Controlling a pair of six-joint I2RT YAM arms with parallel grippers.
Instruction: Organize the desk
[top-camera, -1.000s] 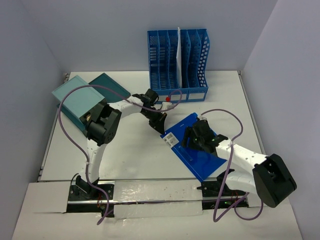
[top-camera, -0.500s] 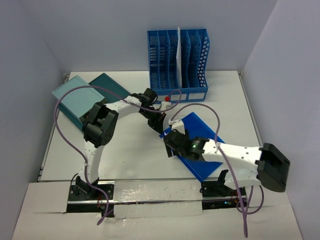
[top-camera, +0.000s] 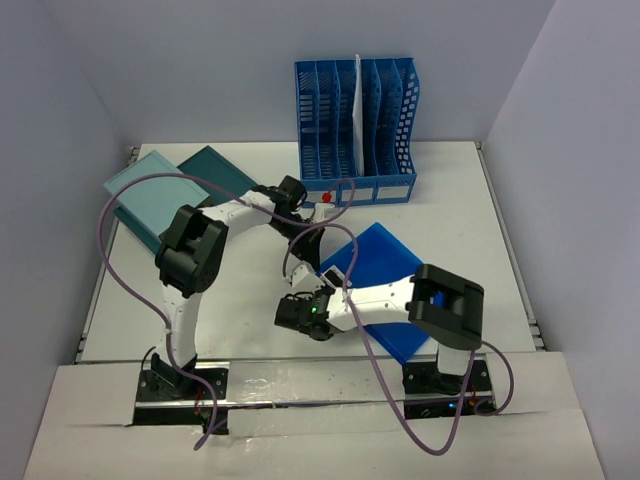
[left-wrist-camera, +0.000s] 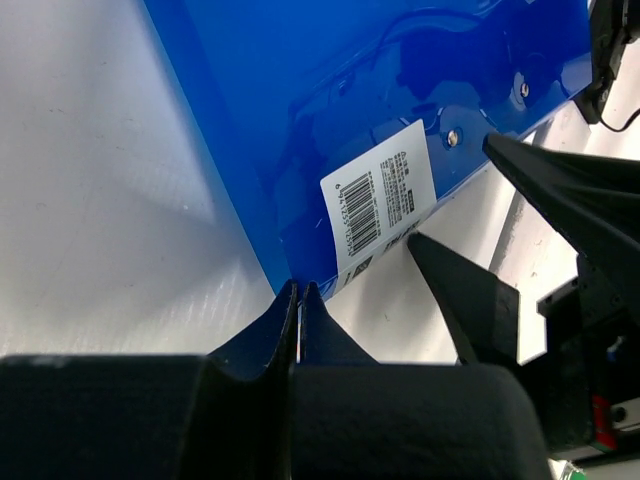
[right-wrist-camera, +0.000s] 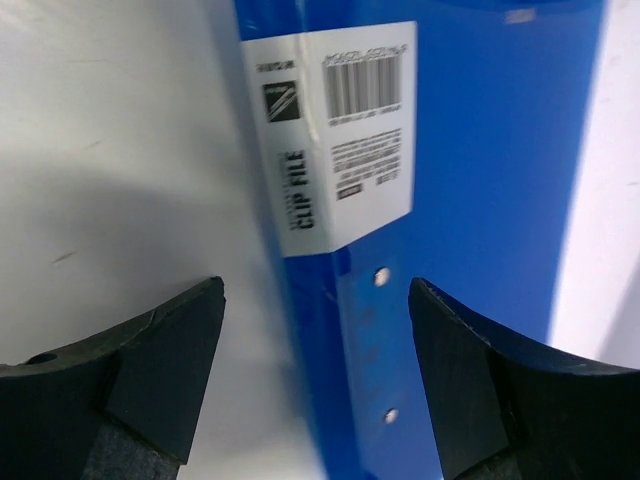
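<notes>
The table (top-camera: 250, 300) fills the whole floor of the lavender-walled enclosure, and it looks only partly tidied. At its far left, a light teal folder (top-camera: 140, 195) and a dark teal folder (top-camera: 222, 170) lie flat and overlapping, askew to the table's edges. I judge these are not yet put away.

Right of them, the left arm reaches across to the left corner of a blue clip file (top-camera: 385, 260). The left tool (left-wrist-camera: 299, 292) is closed, its tips meeting right at that corner. A thin edge of the cover is pinched between them.

At the far middle stands a blue file rack (top-camera: 355, 120). One white sheet (top-camera: 356, 110) stands upright in a middle slot, and the other slots look unfilled (so there is room for more).

The clip file lies on the table with its left corner held up, right of centre and turned diagonally. The right tool (right-wrist-camera: 315, 287) hangs low over its near-left end, near the white label (right-wrist-camera: 330, 130). It is spread wide and holds nothing, with one finger over bare table and the other over the blue cover.

By my reading, most of the work is left: the clip file must be lifted and stood in the rack, and the two teal folders after it.
</notes>
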